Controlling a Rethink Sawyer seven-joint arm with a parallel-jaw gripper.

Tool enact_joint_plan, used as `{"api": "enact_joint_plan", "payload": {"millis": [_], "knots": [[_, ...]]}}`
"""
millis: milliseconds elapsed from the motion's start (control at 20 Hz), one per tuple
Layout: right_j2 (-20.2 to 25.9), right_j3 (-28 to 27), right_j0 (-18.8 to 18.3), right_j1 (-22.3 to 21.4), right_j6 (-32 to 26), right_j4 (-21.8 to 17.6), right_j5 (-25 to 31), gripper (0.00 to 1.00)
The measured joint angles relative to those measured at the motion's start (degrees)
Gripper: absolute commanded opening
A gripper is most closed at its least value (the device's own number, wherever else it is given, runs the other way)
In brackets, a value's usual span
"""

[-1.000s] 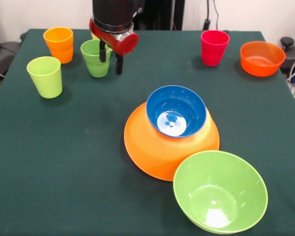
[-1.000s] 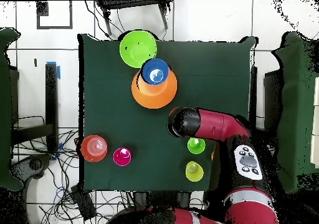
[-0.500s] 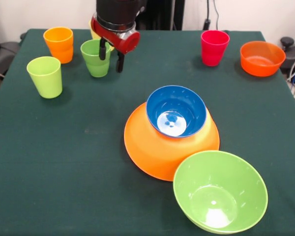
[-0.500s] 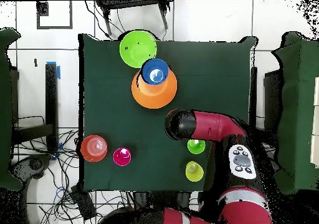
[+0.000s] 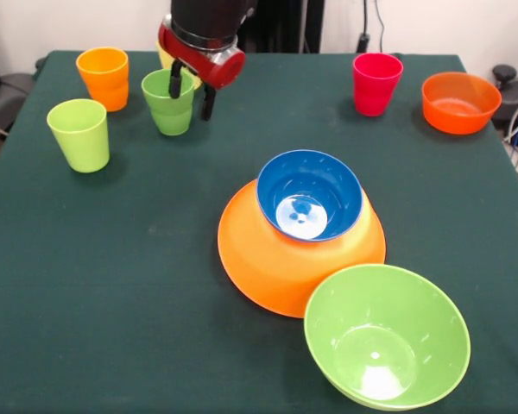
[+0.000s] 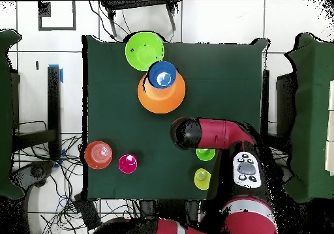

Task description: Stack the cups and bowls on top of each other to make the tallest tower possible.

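My gripper is open and empty, with its fingers spread beside the green cup. The left finger overlaps the cup's rim in the front view; I cannot tell whether it touches. A pale yellow cup is mostly hidden behind the gripper. The orange cup and lime green cup stand further left, and the red-pink cup at the far right. The small blue bowl sits upright on the upturned large orange bowl. The light green bowl leans against it. No purple bowl shows.
The small red-orange bowl stands alone at the far right corner. In the overhead view the arm reaches across the table, partly over the green cup, with the lime green cup near the table edge.
The gripper has shifted a little, up in the front view and left in the overhead view. It stays open. The cups and bowls have not moved.
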Motion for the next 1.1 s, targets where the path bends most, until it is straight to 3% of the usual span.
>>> {"api": "enact_joint_plan", "payload": {"millis": [600, 1100], "knots": [[-3.1, 0.9, 0.1, 0.0, 0.0, -1.9, -0.8, 1.0], [-2.9, 4.7, -1.5, 1.0, 0.0, -1.9, -6.4, 1.0]]}}
